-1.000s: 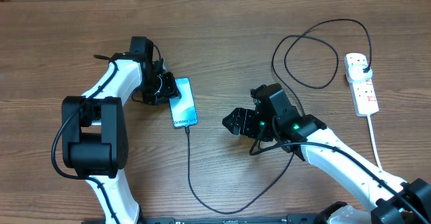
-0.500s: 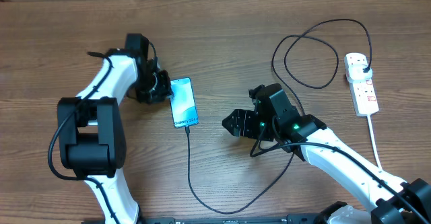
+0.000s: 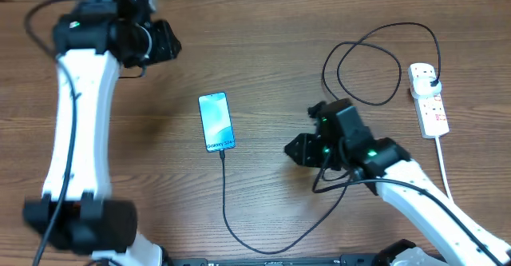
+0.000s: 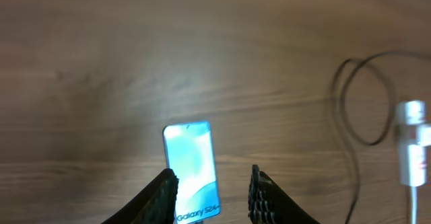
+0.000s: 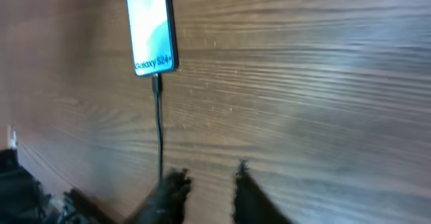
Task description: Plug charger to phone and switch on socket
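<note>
The phone [image 3: 216, 121] lies flat on the wooden table with its screen lit. The charger cable [image 3: 224, 202] meets the phone's near end with its connector tip [image 5: 157, 83], then loops round to its black plug [image 3: 432, 81] in the white socket strip [image 3: 429, 100] at the far right. My left gripper [image 3: 162, 41] hangs high at the back left, open and empty, and looks down on the phone [image 4: 192, 170]. My right gripper [image 3: 295, 150] hovers right of the phone, jaws a small gap apart with nothing between them. In its wrist view the cable [image 5: 160, 133] runs beside the left finger [image 5: 176, 187].
The cable makes a wide loop [image 3: 367, 66] on the table left of the socket strip. The strip's white cord [image 3: 445, 166] trails toward the front right. In the left wrist view the strip [image 4: 411, 143] shows blurred at the right edge.
My left arm has let go of the phone's side and risen to the back left. My right gripper has drifted slightly right and its jaws have narrowed. The phone has not moved.
</note>
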Robot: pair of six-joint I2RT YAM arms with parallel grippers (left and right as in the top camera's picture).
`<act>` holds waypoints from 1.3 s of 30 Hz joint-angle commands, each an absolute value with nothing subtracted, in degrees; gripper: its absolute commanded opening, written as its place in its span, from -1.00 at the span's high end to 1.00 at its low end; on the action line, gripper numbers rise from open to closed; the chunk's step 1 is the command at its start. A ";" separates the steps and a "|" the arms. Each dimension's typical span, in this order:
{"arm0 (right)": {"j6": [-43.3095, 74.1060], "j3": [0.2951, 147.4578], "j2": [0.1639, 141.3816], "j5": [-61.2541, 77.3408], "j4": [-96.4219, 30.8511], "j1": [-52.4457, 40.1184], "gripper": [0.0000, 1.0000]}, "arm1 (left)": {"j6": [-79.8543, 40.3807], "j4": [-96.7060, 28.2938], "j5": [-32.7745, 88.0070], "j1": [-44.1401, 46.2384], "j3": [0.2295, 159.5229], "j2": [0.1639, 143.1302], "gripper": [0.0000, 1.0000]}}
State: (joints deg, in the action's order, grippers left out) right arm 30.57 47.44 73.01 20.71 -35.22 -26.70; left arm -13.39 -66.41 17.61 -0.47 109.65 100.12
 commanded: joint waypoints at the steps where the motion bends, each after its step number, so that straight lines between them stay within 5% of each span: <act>1: 28.97 50.74 67.55 20.40 -38.09 -22.76 0.68 | -12.21 -66.67 17.41 -0.36 110.76 94.85 0.09; 7: 27.97 52.73 60.14 20.34 -44.31 -13.15 0.93 | -12.21 -67.57 15.59 -0.36 110.74 92.58 -1.00; 19: 20.43 70.19 65.63 16.80 -62.04 17.15 0.93 | -12.23 -67.51 13.06 -0.36 110.72 93.01 -0.99; 30: 13.39 71.88 82.46 36.40 -55.68 37.06 0.93 | -12.23 -67.53 13.06 -0.36 110.72 93.01 -0.99; 39: 15.31 71.85 95.88 45.34 -44.80 43.11 0.93 | -12.23 -67.53 13.06 -0.36 110.72 93.01 -0.99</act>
